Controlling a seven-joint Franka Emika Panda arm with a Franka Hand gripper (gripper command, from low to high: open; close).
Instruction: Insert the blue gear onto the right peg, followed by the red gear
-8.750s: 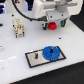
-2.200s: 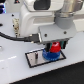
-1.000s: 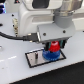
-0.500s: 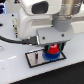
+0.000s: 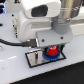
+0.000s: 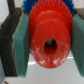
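While my tool [image 6: 46, 44] sits clamped on the red gear [image 6: 48, 42], pads pressed against both toothed sides, I'm low over the grey plate [image 5: 34, 59] on the white counter [image 5: 15, 70]. In the exterior view the red gear [image 5: 52, 50] is right on top of the blue gear [image 5: 50, 56], which lies flat at the plate's end toward the exterior view's right, so I judge blue is already seated and red is mid-insertion. The right peg is hidden under the gears; can't confirm the hub hole is on it. To do this well: keep the gear level, hole centred over the peg, press straight down with no sideways drag, and release only once it sits flush.
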